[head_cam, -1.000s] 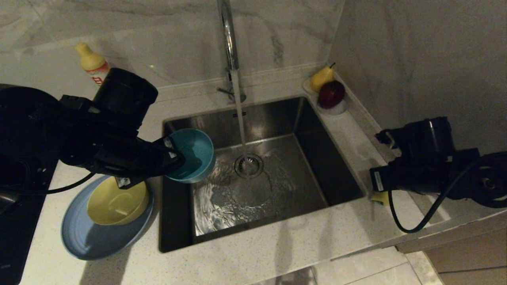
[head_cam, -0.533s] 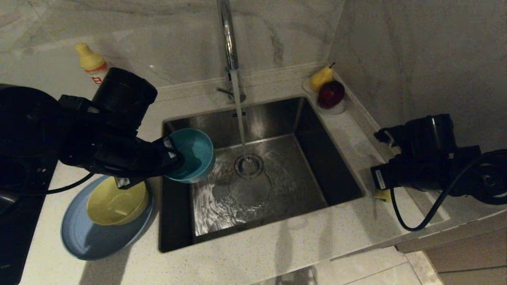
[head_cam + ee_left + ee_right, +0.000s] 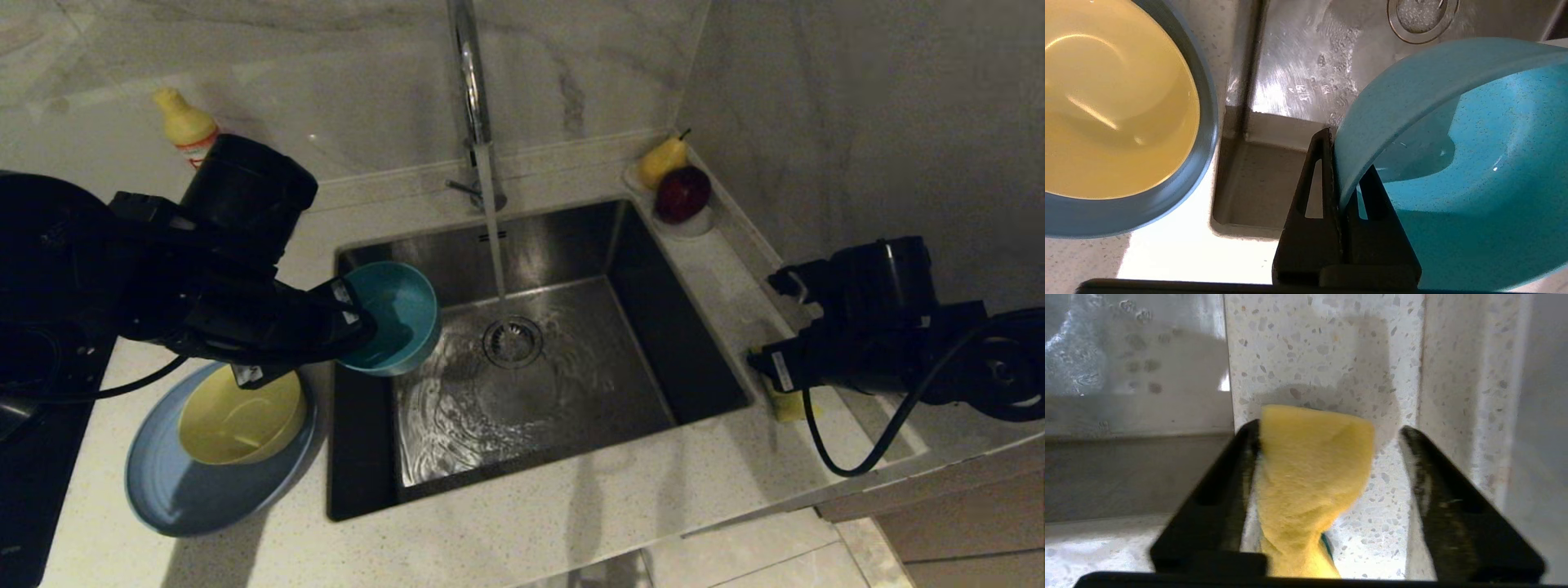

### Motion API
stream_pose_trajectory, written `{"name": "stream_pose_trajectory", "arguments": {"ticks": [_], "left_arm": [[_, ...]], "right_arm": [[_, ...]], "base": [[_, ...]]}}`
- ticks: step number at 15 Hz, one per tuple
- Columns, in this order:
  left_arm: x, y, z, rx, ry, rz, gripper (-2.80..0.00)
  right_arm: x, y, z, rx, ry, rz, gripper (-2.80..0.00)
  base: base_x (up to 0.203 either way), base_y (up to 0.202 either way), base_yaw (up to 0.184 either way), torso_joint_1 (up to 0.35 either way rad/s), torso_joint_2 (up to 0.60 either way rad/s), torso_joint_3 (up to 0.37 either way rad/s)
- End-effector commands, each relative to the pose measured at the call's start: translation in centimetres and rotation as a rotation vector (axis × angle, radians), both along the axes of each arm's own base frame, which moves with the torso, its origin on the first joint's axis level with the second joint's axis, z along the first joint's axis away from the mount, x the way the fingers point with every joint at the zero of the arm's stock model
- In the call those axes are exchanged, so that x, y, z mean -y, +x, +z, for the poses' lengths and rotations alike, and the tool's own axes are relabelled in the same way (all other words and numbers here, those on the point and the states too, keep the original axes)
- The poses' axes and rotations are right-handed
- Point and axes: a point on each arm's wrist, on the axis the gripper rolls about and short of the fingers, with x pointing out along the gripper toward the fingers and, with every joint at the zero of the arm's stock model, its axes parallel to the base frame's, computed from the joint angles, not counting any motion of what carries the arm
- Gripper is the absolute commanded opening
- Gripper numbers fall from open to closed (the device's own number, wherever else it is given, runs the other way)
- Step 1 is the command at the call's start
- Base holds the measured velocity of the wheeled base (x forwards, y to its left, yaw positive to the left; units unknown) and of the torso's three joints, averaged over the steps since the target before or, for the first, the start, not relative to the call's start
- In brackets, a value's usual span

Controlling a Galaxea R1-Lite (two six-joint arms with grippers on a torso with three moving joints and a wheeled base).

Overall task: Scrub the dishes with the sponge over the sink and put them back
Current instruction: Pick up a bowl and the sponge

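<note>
My left gripper [image 3: 355,322] is shut on the rim of the teal-blue bowl [image 3: 392,314], which hangs tilted over the left edge of the sink [image 3: 653,310]. In the left wrist view the fingers [image 3: 1314,175] pinch the bowl's wall [image 3: 1453,163]. The yellow bowl [image 3: 241,425] sits in the periwinkle plate [image 3: 163,490] on the counter left of the sink. On the counter right of the sink, my right gripper [image 3: 1329,430] stands open around the yellow sponge [image 3: 1310,469]. The sponge [image 3: 785,404] leans against one finger and is clear of the other.
Water runs from the tall faucet [image 3: 472,90] onto the drain [image 3: 513,341]. A soap bottle [image 3: 186,122] stands at the back left. A dish with a pear [image 3: 661,159] and a red apple [image 3: 682,194] sits at the back right corner. A black cooktop [image 3: 33,457] lies at far left.
My right gripper has opened and let go of the sponge, which now shows more on the counter by the sink's right edge. The left arm and teal bowl have barely moved.
</note>
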Motion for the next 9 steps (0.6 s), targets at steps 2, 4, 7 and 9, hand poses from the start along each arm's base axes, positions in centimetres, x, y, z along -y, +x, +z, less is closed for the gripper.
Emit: {"name": "stream_pose_trajectory", "arguments": {"ticks": [2, 4, 7, 9], "left_arm": [[-0.1, 0.0, 0.0, 0.0, -0.002, 0.006, -2.8], [-0.1, -0.1, 0.1, 0.001, -0.002, 0.006, -2.8], [-0.1, -0.2, 0.3, 0.009, -0.005, 0.006, -2.8], [-0.1, -0.2, 0.3, 0.008, -0.006, 0.005, -2.8]], "right_arm": [[0.2, -0.9, 0.9, 0.016, 0.003, -0.002, 0.0], [0.4, -1.7, 0.7, 0.003, -0.003, -0.009, 0.0], [0.6, -2.8, -0.1, -0.028, -0.003, -0.013, 0.0], [0.7, -3.3, -0.6, -0.047, -0.002, -0.014, 0.0]], "base": [[0.0, 0.0, 0.0, 0.0, 0.0, 0.0], [0.0, 0.0, 0.0, 0.0, 0.0, 0.0], [0.0, 0.0, 0.0, 0.0, 0.0, 0.0], [0.0, 0.0, 0.0, 0.0, 0.0, 0.0]]}}
